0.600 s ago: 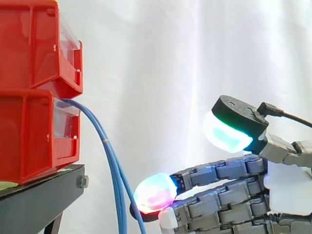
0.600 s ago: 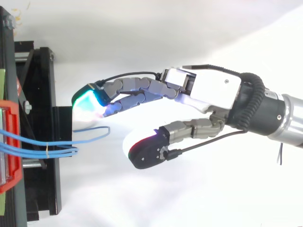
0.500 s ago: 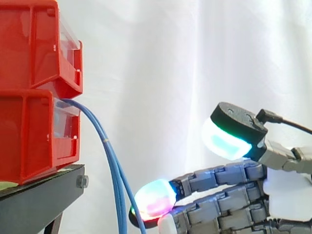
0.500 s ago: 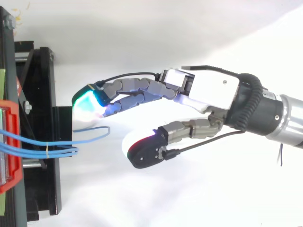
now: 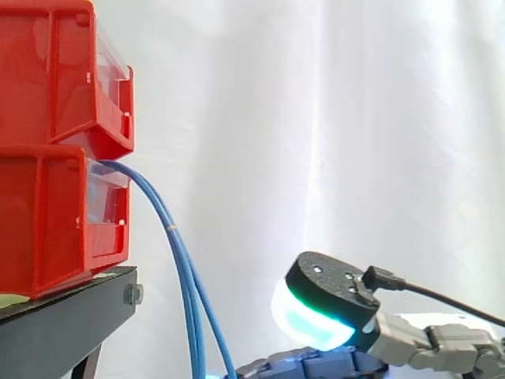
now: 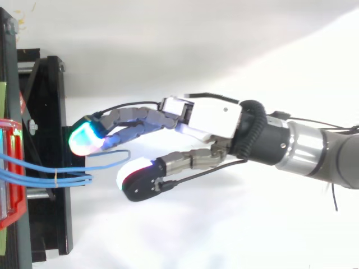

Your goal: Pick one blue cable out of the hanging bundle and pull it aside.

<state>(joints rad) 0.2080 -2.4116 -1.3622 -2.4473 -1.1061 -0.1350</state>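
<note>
Blue cables (image 5: 186, 280) thin, bundled, drooping from red bin (image 5: 47, 213); robot hand (image 6: 207, 117) released, empty

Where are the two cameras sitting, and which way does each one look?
Side view: beside the work at its height, looking level across at the red bins and hanging blue cables; the robot hand shows low on the right.
Top view: above the work, looking down on the black stand; the robot hand and arm come in from the right.
Shared: both show the same blue cables and the open robot hand.
</note>
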